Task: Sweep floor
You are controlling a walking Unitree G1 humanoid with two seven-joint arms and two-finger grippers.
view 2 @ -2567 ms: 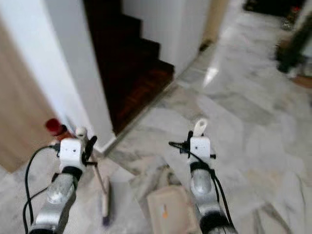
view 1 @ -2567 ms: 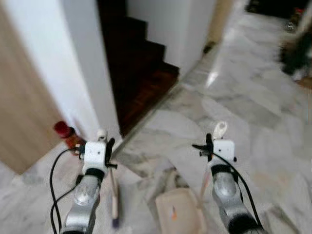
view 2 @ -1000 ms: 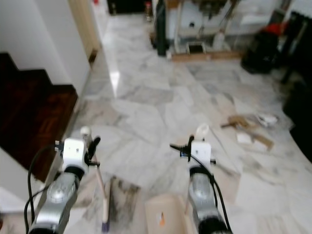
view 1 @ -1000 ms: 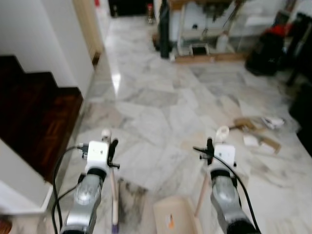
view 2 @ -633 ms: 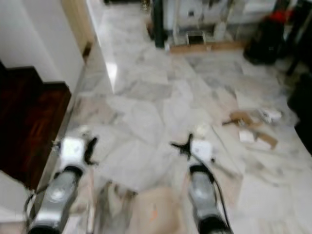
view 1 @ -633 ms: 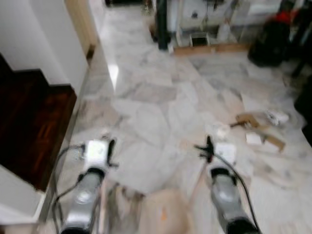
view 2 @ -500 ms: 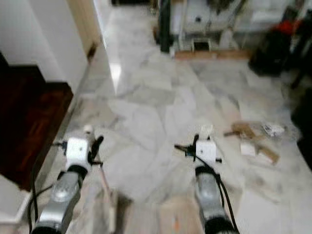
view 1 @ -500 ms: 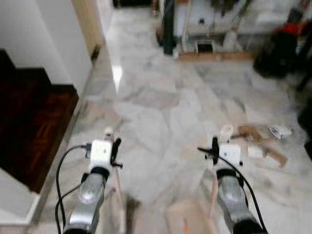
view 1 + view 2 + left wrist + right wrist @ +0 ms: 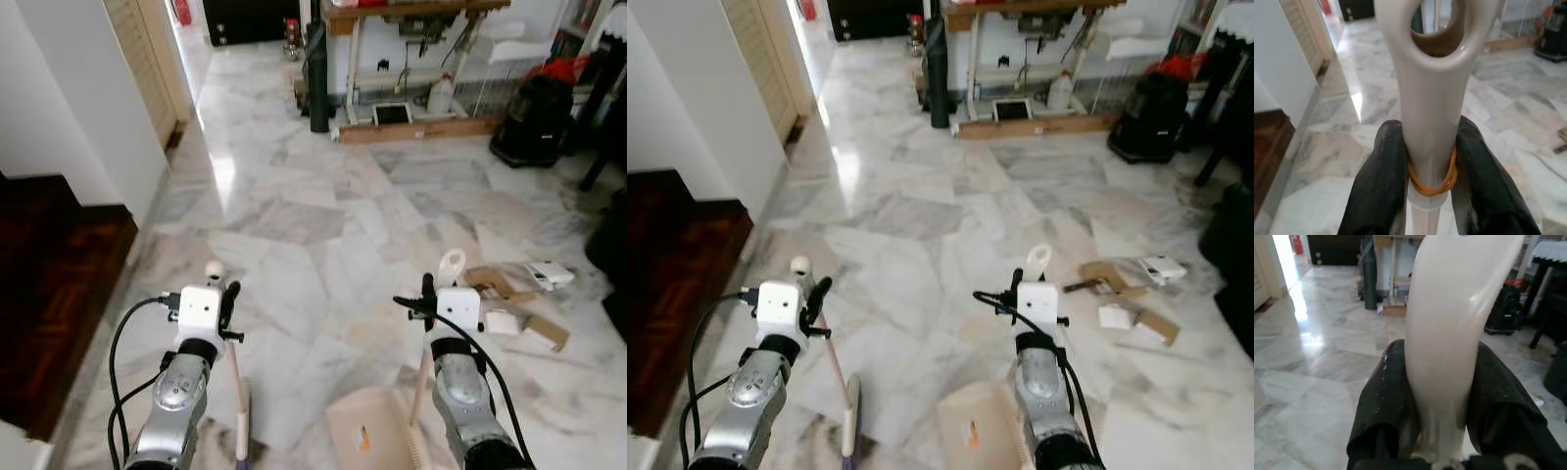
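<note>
Broom and dustpan held, litter ahead-right

Left gripper point(image 9: 1430, 161) clamps the broom point(image 9: 238, 411); right gripper point(image 9: 1442, 396) clamps the dustpan point(image 9: 367, 436) handle. Litter point(image 9: 514, 299) lies on the floor point(image 9: 323, 215) at 2 o'clock, nearer the right arm, strewn left-to-right.

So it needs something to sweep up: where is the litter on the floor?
In the left eye view, the cardboard and paper scraps lie on the marble floor ahead to the robot's right, just beyond the right gripper.

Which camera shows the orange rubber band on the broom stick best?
The left wrist view: the orange rubber band sits close up, wrapped round the broom handle between the left hand's fingers. In both eye views the handle looks thin and far, and the band is too small to spot.
</note>
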